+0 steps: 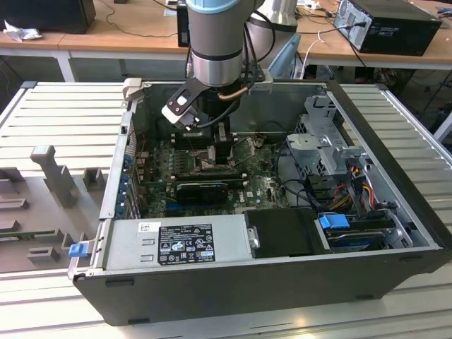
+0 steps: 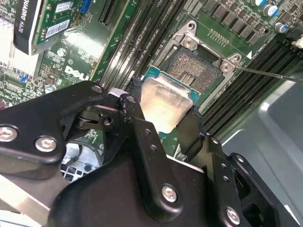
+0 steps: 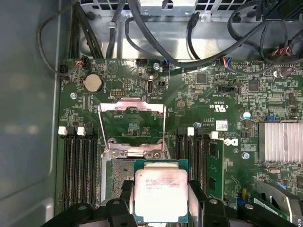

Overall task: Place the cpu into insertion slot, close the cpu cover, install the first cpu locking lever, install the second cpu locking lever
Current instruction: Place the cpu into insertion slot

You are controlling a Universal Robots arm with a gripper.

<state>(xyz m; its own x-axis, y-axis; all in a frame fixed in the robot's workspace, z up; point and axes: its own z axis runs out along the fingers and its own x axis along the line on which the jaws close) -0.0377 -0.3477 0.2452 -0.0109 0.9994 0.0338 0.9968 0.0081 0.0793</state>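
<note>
Gripper (image 3: 160,188): jaws narrowed to chip width, black fingers (image 3: 125,190) pinching the cpu (image 3: 158,201) by two opposite edges.
Cpu: silver lid up, held over the insertion slot (image 3: 119,174) and offset, so part of the contact field is bare; whether it is seated cannot be told.
Cpu cover (image 3: 132,107): swung open, beyond the slot.
Memory slots (image 3: 78,165): flanking the slot.
Computer case (image 1: 212,289): open-sided, enclosing all.

Bright even light, soft glare on the cpu (image 2: 163,106), mild shadow inside the case (image 1: 282,282)
</note>
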